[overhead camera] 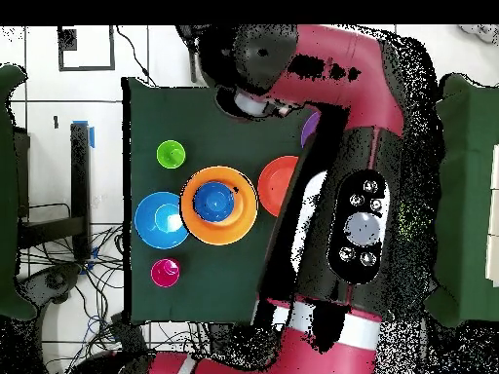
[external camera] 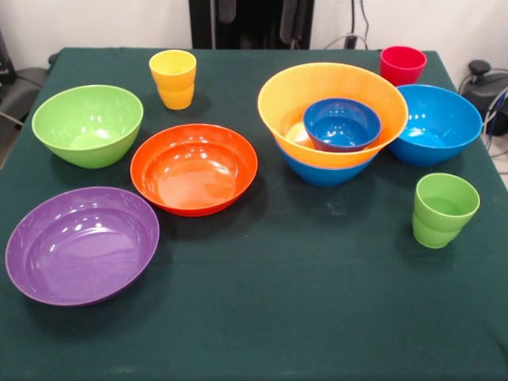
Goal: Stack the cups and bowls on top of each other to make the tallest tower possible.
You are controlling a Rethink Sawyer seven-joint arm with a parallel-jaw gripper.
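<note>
Currently the tower stands right of the table's middle in the front view: a large yellow-orange bowl nested in a blue bowl, of which only the lower rim and base show, with a small blue bowl sitting inside the yellow-orange one. A second large blue bowl sits just beside the pile on its right, seemingly touching it. The red-pink cup stands upright behind these, near the far edge. The light green cup stands upright, apart, nearer the camera on the right.

Left of the pile, the orange-red bowl rests open side up; the lime green bowl is further left, the yellow cup stands behind and between them, and the wide purple bowl lies nearest at the left.

From overhead, the red and black arm covers the right half of the table. It hides the lime green bowl and yellow cup entirely, leaving only a sliver of the purple bowl and part of the orange-red bowl. That view confirms the small blue bowl lies centred within the yellow-orange one.

Gripper: only dark shapes show at the front view's top edge, not part of the arm; I cannot tell its opening or whether it holds anything.
</note>
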